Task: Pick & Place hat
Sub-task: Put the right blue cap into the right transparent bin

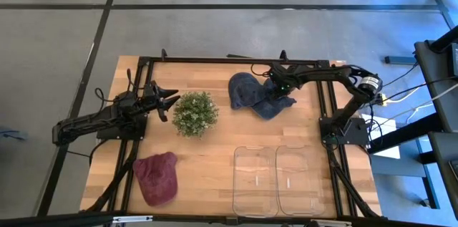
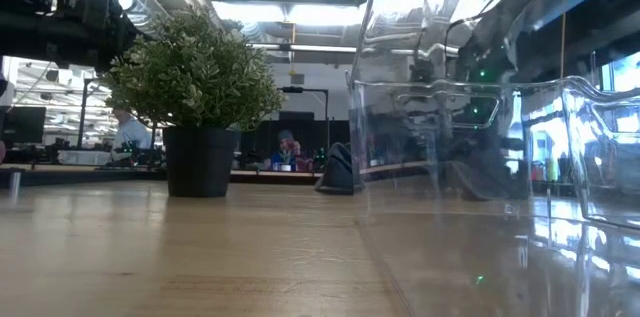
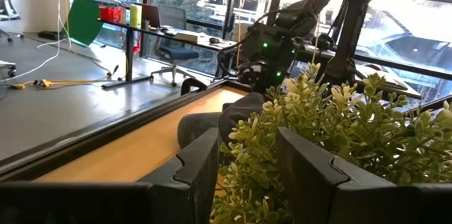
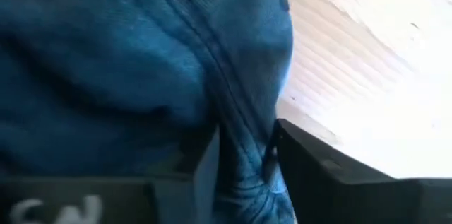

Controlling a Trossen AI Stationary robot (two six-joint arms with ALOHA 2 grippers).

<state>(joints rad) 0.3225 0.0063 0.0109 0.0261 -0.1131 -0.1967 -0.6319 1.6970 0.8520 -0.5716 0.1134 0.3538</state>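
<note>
Your right gripper (image 1: 275, 89) is down on the blue hat (image 1: 252, 94) at the far side of the table (image 1: 215, 155), and the wrist view shows a fold of blue cloth pinched between its fingers (image 4: 311, 174). You're at the grasp itself, I'd say; the hat lies flat, not lifted. Next you need a clean lift, then a carry toward the clear bins (image 1: 278, 178) near the front. Your left gripper (image 1: 166, 102) waits with fingers apart beside the potted plant (image 1: 195, 113).
</note>
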